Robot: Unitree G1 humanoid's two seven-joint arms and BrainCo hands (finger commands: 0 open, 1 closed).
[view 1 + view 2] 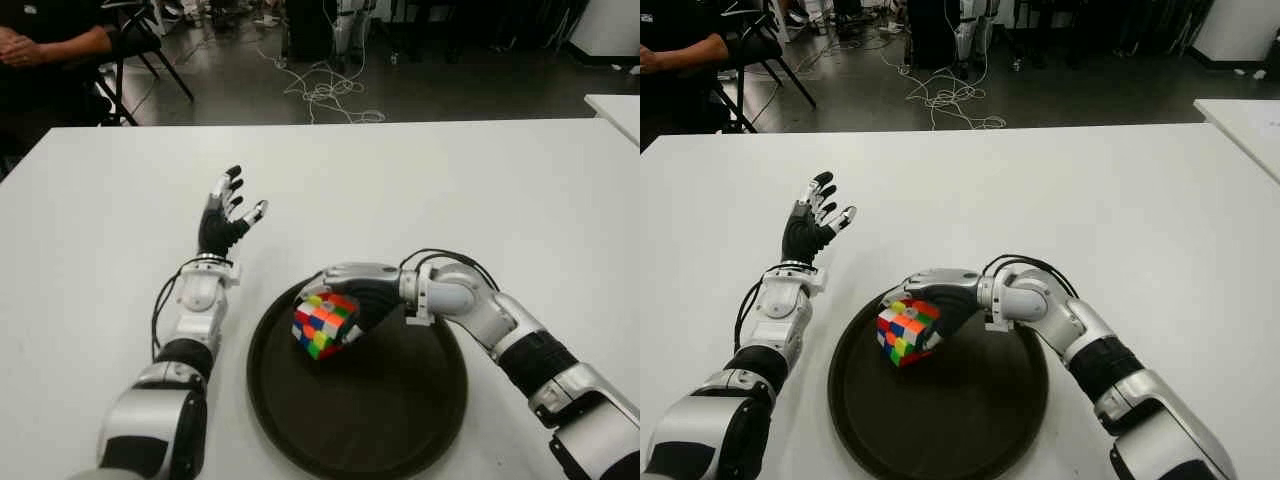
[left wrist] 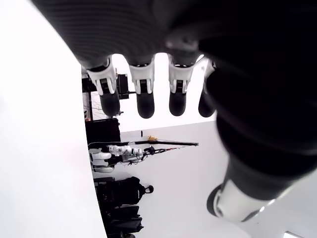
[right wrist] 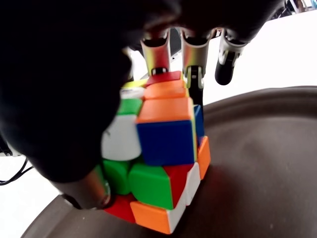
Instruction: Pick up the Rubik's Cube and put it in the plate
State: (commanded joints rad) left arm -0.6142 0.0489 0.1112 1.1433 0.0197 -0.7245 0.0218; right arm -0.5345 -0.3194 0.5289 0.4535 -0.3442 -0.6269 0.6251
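The Rubik's Cube (image 1: 324,323) is tilted over the left part of the dark round plate (image 1: 400,400), its lower corner at or near the plate's surface. My right hand (image 1: 350,296) reaches in from the right and is shut on the cube, fingers curled over its top. In the right wrist view the cube (image 3: 158,153) fills the middle, with fingers (image 3: 194,64) behind it and the plate (image 3: 267,168) beneath. My left hand (image 1: 226,218) shows left of the plate over the white table (image 1: 450,190), fingers spread and holding nothing.
The white table stretches far to the back and both sides. A person sits beyond the table's far left corner (image 1: 40,45). Cables (image 1: 325,95) lie on the floor behind. Another white table's corner (image 1: 615,105) shows at the right.
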